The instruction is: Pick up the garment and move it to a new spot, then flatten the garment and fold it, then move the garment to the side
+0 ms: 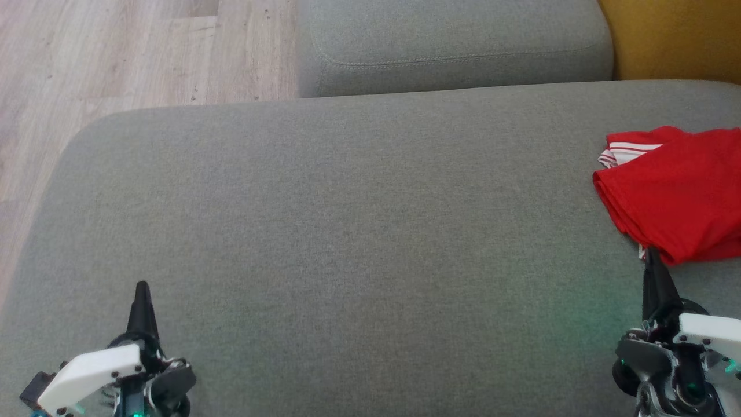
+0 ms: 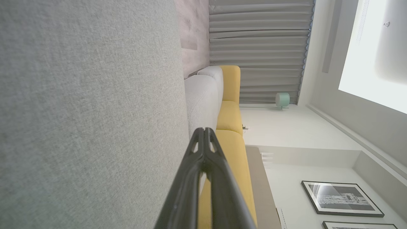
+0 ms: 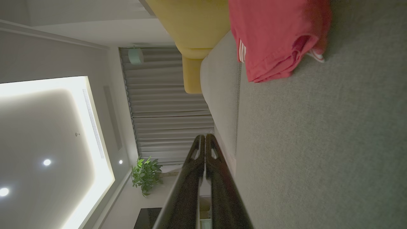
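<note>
on grey sofa seat (image 1: 347,231), red garment (image 1: 677,191) far right, wood floor (image 1: 116,58) beyond, left jaws and right jaws closed, empty

Left of the folded red cloth garment with white stripes (image 1: 677,191), the broad grey woven-fabric seat cushion (image 1: 347,231) lies open right across, leaving free passage over that whole stretch. Behind the garment and to its left a second grey padded cushion (image 1: 451,46) stands as a barrier, and directly behind the garment a mustard-yellow upholstered block (image 1: 671,35) closes the far side. Far left of the garment the seat's rounded corner drops away to pale wood-plank floor (image 1: 116,52)
</note>
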{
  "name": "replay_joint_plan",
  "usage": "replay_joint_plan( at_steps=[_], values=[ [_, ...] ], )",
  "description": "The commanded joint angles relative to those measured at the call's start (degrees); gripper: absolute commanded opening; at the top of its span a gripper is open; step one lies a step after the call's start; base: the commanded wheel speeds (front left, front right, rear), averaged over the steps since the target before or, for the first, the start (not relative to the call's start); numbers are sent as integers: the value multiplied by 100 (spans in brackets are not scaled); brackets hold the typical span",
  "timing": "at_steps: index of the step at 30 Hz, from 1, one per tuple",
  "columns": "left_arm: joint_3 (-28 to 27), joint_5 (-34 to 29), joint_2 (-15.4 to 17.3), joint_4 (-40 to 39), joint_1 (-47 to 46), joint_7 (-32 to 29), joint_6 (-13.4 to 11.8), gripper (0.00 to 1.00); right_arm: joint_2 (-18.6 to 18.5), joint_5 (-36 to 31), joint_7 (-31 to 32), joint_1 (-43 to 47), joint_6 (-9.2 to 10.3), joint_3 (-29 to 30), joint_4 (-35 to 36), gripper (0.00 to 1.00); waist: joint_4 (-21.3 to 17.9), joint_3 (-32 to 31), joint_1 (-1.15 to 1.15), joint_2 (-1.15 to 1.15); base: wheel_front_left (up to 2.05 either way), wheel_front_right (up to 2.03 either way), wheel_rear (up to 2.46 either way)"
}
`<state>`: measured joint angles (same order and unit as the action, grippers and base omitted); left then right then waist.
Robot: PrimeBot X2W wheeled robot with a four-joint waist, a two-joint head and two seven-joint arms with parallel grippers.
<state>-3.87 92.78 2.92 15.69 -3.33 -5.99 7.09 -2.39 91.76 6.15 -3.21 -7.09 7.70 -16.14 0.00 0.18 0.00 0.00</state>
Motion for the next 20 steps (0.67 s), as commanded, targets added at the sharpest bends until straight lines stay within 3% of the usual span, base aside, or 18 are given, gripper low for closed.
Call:
replay_joint_plan(
  at_steps=[1,20],
  values=[
    [-227,-30,26,-166,-283,-19,40,0,-49,40,34,-298,-40,-118,212,0,0,0,0,0,0,0,0],
    [-238,-39,19,-165,-283,-28,40,0,-49,41,34,-298,-40,-118,212,0,0,0,0,0,0,0,0]
  ],
)
